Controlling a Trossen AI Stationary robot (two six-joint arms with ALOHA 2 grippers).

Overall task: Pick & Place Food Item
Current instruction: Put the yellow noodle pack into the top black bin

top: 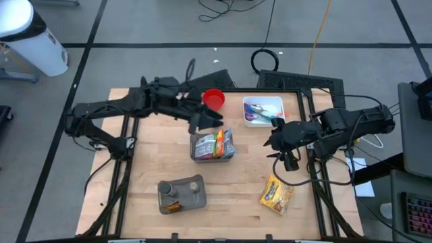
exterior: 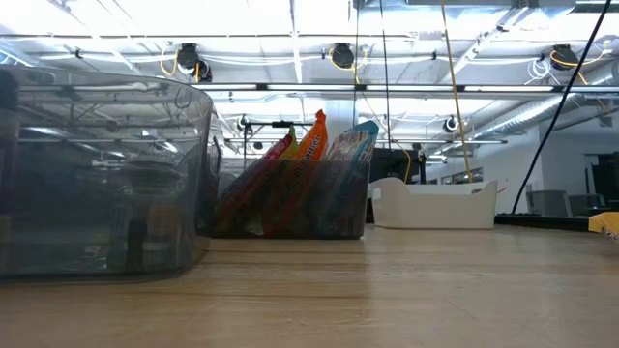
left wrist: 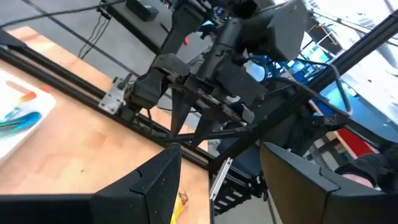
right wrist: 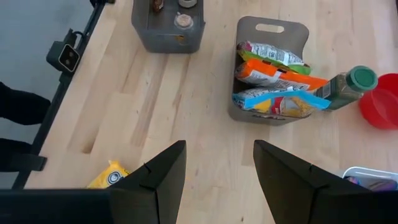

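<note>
Yellow snack bag (top: pixel 277 194) flat, long axis diagonal.

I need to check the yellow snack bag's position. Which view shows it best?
The high view: the whole yellow snack bag lies flat on the table. Right wrist and low views catch only part at their edges; the left wrist shows a sliver.

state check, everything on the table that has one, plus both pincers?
Left pincer: open, empty, above the table by the red cup.
Right pincer: open, empty, above bare table.
Grey snack bin: upright, packets standing inside.
Grey bottle bin: upright, bottles inside.
Green-capped bottle: upright beside the snack bin.
Red cup: upright.
White tray: holds items.
Yellow packet: flat on the table.
</note>
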